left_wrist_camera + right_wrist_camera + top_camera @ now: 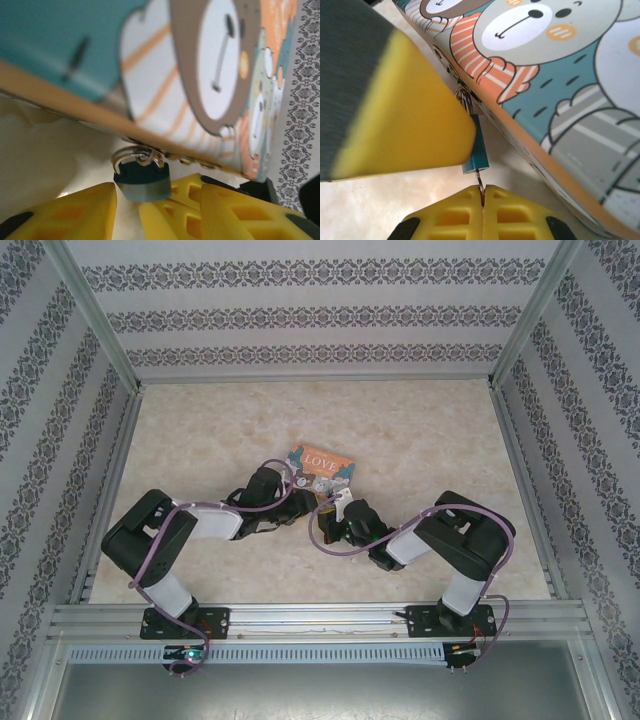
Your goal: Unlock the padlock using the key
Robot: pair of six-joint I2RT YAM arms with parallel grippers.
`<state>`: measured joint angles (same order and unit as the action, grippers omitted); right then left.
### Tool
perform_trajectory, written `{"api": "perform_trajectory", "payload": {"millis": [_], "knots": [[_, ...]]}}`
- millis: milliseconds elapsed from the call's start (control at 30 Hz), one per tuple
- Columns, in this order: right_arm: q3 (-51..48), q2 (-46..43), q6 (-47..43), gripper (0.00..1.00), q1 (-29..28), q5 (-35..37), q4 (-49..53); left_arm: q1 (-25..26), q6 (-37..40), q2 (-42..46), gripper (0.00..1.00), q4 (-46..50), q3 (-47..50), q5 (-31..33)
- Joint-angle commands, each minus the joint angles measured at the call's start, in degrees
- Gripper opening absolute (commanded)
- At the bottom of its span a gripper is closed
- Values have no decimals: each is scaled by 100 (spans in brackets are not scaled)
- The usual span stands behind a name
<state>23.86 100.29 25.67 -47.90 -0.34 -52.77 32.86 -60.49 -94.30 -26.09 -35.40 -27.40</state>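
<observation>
The small bluish padlock (142, 182) hangs by its thin metal shackle (136, 156) from the hasp on the edge of the orange-and-teal bear tin (200, 75). My left gripper (158, 192) is open, one yellow finger (75, 212) on each side of the lock body, with a gap on the right. In the right wrist view the padlock (478, 145) is edge-on, with the key (480, 179) in its bottom. My right gripper (483, 190) is shut on the key. A left finger (405, 115) is close beside the lock. From above, both grippers, left (298, 486) and right (336, 502), meet at the tin (322, 466).
The tin lies flat near the middle of the pale marbled table (420, 440). Patterned walls (580, 420) and aluminium rails (320, 620) enclose the work area. The right gripper's yellow fingers (170, 210) sit just below the padlock in the left wrist view.
</observation>
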Motion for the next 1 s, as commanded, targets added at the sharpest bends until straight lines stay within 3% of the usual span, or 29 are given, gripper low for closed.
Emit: {"api": "perform_trajectory", "payload": {"millis": [0,167,433,700,967], "knots": [[-19,87,122,0,-70,135,-330,-86,99,393,53,248,38,-22],[22,83,133,0,-79,93,-315,-207,258,904,59,702,86,104],[133,-74,259,0,-79,-25,-168,-662,296,1828,59,744,635,187],[190,-307,957,0,-79,-239,270,-998,322,2591,59,1132,1053,323],[221,-359,1914,0,-88,-521,303,-1091,52,2707,57,899,1293,85]]}}
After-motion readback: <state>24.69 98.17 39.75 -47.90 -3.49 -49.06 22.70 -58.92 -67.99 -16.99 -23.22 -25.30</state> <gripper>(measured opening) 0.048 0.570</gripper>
